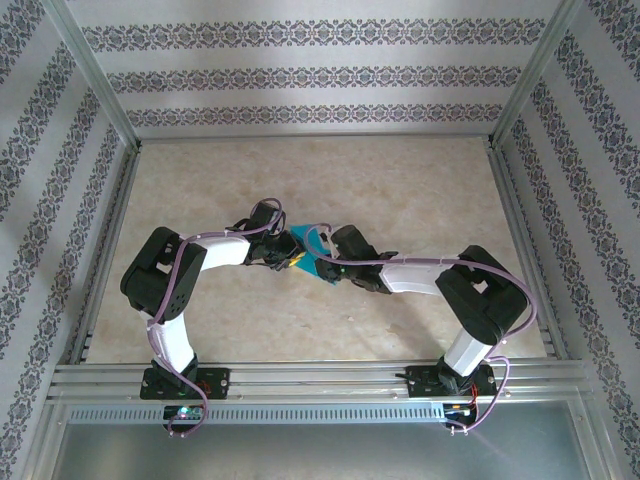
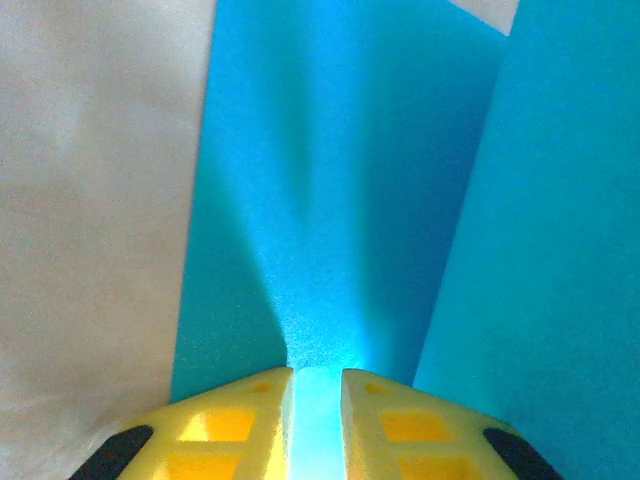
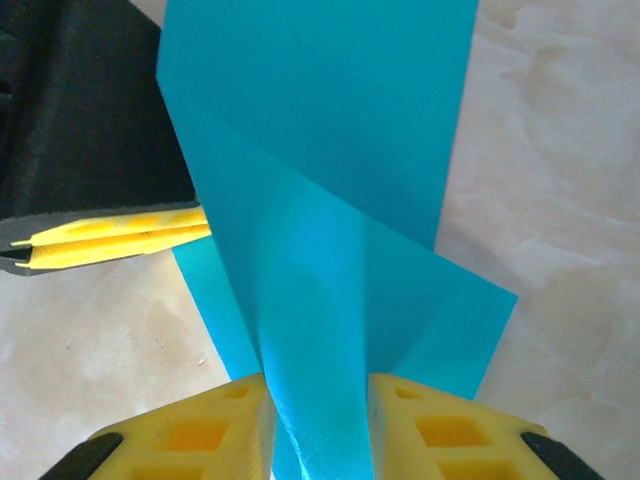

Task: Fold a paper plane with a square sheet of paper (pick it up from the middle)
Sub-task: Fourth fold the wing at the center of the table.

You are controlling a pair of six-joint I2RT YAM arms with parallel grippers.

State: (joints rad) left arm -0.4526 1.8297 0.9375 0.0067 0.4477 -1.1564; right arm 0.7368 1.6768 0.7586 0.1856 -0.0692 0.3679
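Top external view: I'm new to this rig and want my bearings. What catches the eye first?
The bright teal sheet of paper, at the middle of the beige table, stands out. The left gripper and the right gripper each pinch it in yellow jaws, meeting from opposite sides. It shows diagonal folds.

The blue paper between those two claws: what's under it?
Beige table shows around the blue paper, pinched by the left gripper and the right gripper. The patch directly beneath it is covered.
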